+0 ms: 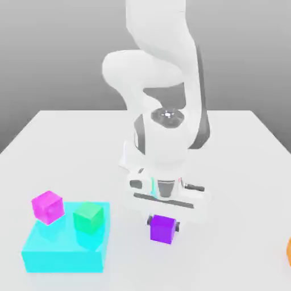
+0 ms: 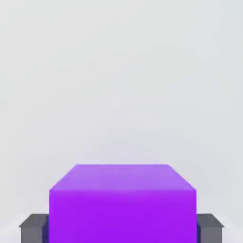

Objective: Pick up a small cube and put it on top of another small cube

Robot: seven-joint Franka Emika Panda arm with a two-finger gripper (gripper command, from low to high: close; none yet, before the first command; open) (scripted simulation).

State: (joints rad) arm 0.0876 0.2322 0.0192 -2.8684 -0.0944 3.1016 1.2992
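We see the white bench (image 1: 62,136) under the bent arm (image 1: 165,85). A cyan block (image 1: 65,250) toward the exterior view's left carries a magenta cube (image 1: 47,206) and a green cube (image 1: 88,216). The pincer (image 1: 163,223) pinches the small cube (image 1: 163,228) between its fingers (image 2: 33,228), low over the bench.

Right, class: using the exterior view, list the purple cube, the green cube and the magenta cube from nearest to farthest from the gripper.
1. Purple cube: between the fingers of the gripper, shut on it.
2. Green cube: towards the exterior view's left, above the cyan block.
3. Magenta cube: farther left still, by that block's far corner.
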